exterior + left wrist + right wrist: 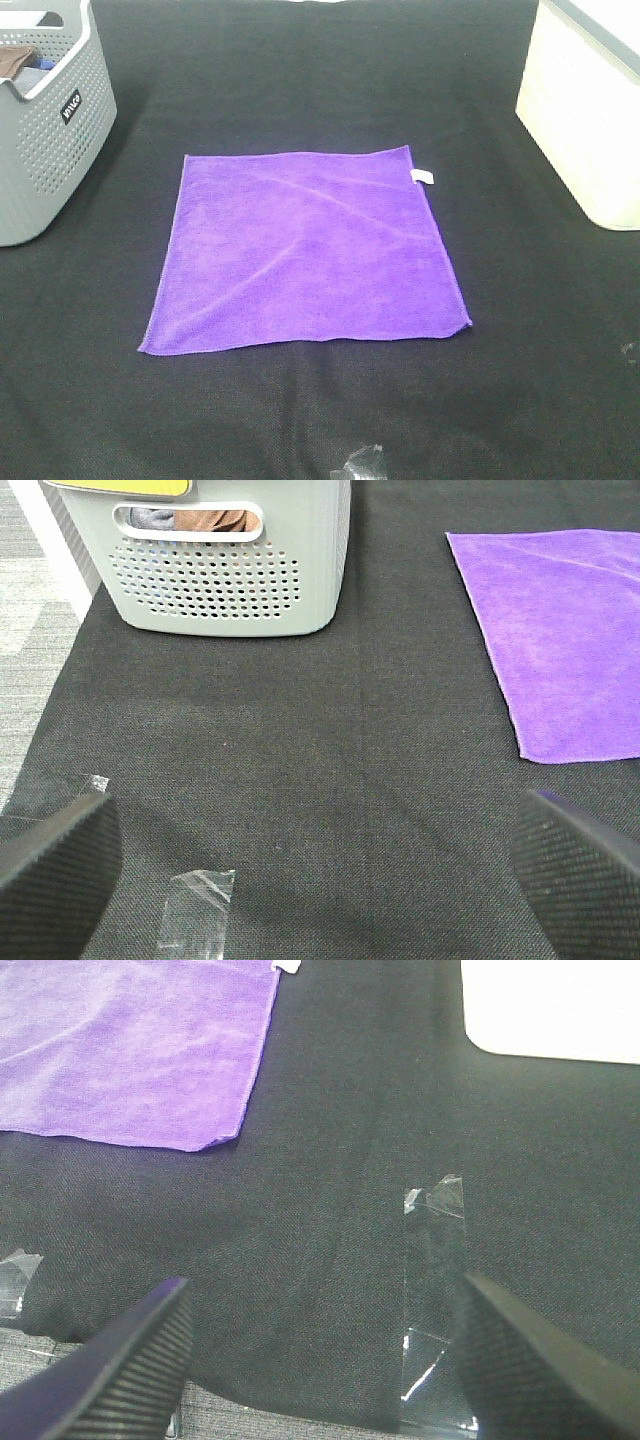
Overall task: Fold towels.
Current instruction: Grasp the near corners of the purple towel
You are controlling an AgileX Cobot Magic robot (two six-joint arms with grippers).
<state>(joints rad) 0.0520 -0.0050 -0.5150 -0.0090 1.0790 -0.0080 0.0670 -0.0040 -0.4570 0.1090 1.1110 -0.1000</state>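
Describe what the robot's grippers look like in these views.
Only the finger ends show. The left gripper has two broad black fingers with a fine textured surface. The right gripper has the same dark, ribbed fingers. No arms, cables or markings are visible.

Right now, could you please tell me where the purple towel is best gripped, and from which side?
Probably its two near corners, from the near edge: the towel lies flat and fully spread, so only the hem offers a pinch. The left corner sits ahead of the open left pincer, the right corner ahead of the open right pincer.
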